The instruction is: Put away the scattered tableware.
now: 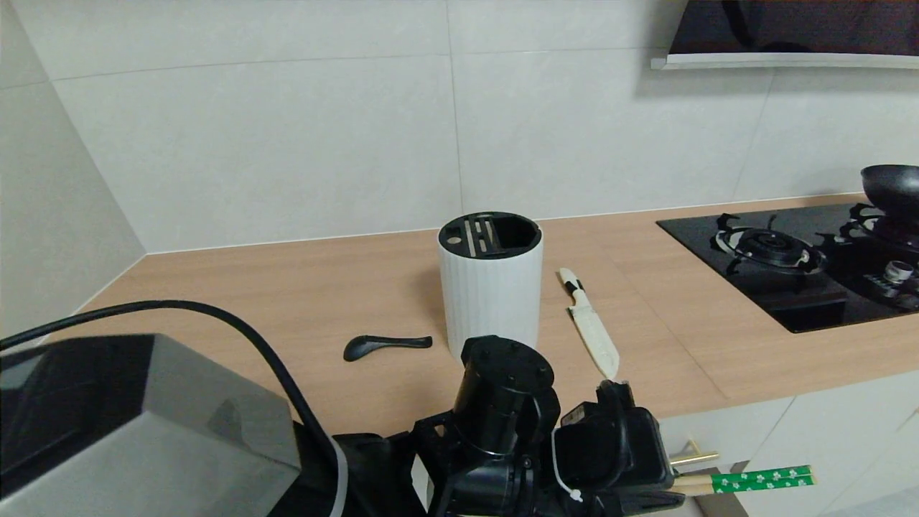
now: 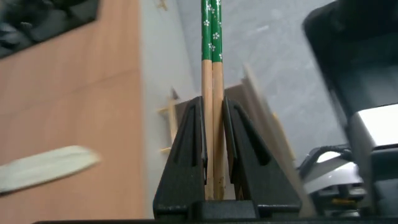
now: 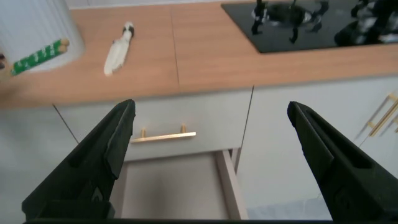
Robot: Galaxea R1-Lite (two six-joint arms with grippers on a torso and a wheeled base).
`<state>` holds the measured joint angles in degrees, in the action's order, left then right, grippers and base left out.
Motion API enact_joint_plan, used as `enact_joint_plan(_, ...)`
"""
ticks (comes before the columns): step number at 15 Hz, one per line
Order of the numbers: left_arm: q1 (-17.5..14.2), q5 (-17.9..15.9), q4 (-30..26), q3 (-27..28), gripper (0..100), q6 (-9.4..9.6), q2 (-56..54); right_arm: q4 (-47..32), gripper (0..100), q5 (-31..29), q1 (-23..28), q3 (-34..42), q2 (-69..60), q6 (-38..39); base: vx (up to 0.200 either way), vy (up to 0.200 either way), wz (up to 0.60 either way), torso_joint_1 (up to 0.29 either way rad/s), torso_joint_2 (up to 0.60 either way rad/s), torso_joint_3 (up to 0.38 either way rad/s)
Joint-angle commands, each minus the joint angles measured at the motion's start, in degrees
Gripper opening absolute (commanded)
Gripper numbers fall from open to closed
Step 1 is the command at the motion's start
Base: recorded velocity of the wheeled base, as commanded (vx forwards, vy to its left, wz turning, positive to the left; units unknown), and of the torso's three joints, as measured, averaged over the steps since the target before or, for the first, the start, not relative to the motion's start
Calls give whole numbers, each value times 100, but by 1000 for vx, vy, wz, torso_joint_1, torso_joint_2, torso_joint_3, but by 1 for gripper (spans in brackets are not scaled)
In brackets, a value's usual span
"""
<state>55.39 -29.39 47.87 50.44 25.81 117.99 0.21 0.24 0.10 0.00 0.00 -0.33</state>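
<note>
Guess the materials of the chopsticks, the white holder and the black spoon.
Chopsticks: likely bamboo or wood. The shafts are pale, bare and matte, and the ends are painted green with a small white flower print.
Holder: plastic or ceramic, cannot tell which. It is matte white with vertical ribs and a black slotted top.
Spoon: black with a faint sheen, so plastic or glazed ceramic.

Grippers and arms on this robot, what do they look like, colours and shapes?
Both grippers are matte black. The left gripper has two wedge-shaped fingers tapering to the tips; the right gripper has broad, angular fingers. The left arm has a grey boxy housing, a black cable arching over it, and a round black wrist joint.
</note>
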Motion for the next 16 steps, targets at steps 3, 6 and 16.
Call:
enact_joint_plan(3, 323, 179, 73, -123, 0, -841, -163, -3, 100, -7, -1, 0, 9, -2, 0, 0, 0, -222, 543, 326)
enact_joint_plan(6, 534, 267, 284, -351, 0, -1579, -338, 6, 100, -7, -1, 0, 9, -2, -67, 0, 0, -137, 370, 227)
enact_joint_plan(16, 631, 997, 583, -193, 0, -2220, -163, -3, 100, -7, -1, 0, 9, -11, -80, 0, 0, -8, 27, 14)
